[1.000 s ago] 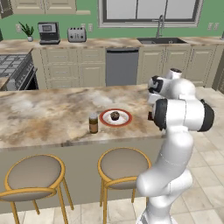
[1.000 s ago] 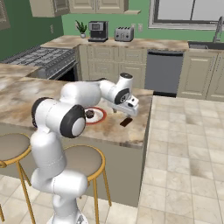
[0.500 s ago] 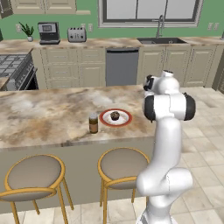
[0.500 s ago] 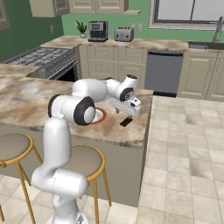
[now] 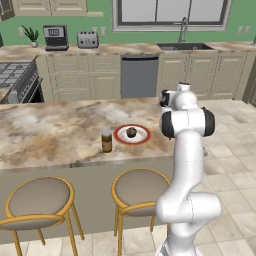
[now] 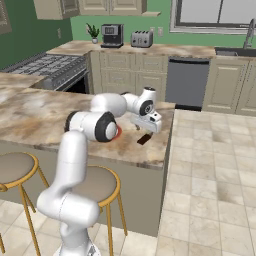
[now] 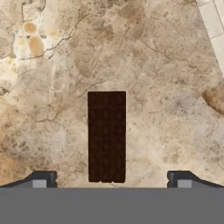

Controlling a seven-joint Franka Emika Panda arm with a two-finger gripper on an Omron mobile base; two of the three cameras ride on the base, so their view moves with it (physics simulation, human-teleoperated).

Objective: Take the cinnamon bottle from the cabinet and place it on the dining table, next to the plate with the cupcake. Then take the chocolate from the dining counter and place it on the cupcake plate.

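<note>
A dark brown chocolate (image 7: 106, 136) bar lies flat on the marble dining counter (image 7: 52, 87), straight below my gripper (image 7: 111, 180). The jaws stand open and empty, one fingertip on either side of the bar's near end. From the right base view the gripper (image 6: 148, 129) hangs just above the chocolate (image 6: 144, 139), close to the counter's right edge. The brown cinnamon bottle (image 5: 106, 141) stands upright just left of the red-rimmed plate (image 5: 142, 137). On that plate sits the cupcake (image 5: 131, 132). My own arm hides the hand in the left base view.
Floor tiles (image 7: 214, 22) show past the counter's edge near the chocolate. Two round stools (image 5: 141, 188) stand under the counter's front. A stove (image 6: 50, 67) is at the far left, and a sink (image 5: 184, 46) sits on the back counter.
The arm's elbow has swung in and its links now stand more upright. The hand stays over the chocolate with its jaws open. Bottle, plate and chocolate have not moved.
</note>
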